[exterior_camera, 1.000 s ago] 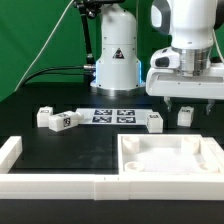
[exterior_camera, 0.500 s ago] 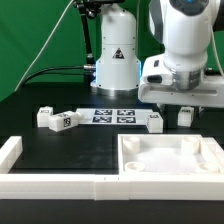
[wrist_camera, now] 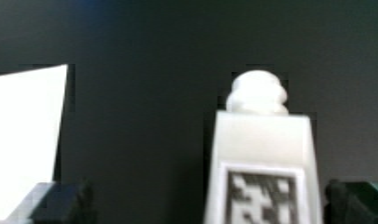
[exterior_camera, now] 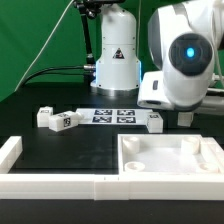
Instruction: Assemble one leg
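Several legs, small white blocks with black-and-white tags, lie on the black table: two at the exterior view's left (exterior_camera: 45, 117) (exterior_camera: 63, 121) and two at its right (exterior_camera: 155, 121) (exterior_camera: 185, 117). The arm's wrist (exterior_camera: 175, 88) hangs over the right pair and hides the fingers there. In the wrist view the gripper (wrist_camera: 204, 206) is open. Its dark fingers (wrist_camera: 53, 205) stand either side of one leg (wrist_camera: 266, 160), which lies with its tag up and a round peg (wrist_camera: 257, 92) at the far end. The fingers do not touch it.
The marker board (exterior_camera: 112, 116) lies between the leg pairs. A large white square panel (exterior_camera: 168, 160) with a raised rim sits at the front right. A white rail (exterior_camera: 50, 186) runs along the front. The robot base (exterior_camera: 116, 55) stands behind.
The arm's wrist has swung and tilted over the right pair of legs. The gripper fingers, visible in the exterior view before, are now hidden behind the wrist. The legs have not moved.
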You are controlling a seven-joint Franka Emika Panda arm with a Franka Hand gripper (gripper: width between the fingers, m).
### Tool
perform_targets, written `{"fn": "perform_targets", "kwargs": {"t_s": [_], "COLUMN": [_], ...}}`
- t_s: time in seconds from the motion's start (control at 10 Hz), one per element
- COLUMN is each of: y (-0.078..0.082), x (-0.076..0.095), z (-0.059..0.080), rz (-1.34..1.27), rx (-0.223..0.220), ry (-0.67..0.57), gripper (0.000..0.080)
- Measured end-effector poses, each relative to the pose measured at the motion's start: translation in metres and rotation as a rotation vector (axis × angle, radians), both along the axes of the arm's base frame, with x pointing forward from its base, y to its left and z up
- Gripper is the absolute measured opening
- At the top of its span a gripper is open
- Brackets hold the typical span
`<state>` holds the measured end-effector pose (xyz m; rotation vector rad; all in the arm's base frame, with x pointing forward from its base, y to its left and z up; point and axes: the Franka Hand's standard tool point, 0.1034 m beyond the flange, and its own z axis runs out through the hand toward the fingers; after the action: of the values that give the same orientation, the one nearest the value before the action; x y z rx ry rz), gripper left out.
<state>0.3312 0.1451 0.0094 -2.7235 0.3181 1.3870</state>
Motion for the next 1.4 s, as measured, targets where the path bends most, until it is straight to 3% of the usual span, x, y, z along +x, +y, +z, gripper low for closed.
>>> {"fn": "perform_targets", "kwargs": {"t_s": [0.6,0.9,1.4], "y": [0.0109,0.0111,0.0111], "x": [-0.0074,-0.0075,-0.0076], "z": [0.0003,0.0002,0.0002], "rz": [0.022,0.025,0.025], "rx": [-0.018,-0.017,-0.017], "ry": [0.01,0.009,0.009], "gripper": [0.0649,0.0285,0.0286]}}
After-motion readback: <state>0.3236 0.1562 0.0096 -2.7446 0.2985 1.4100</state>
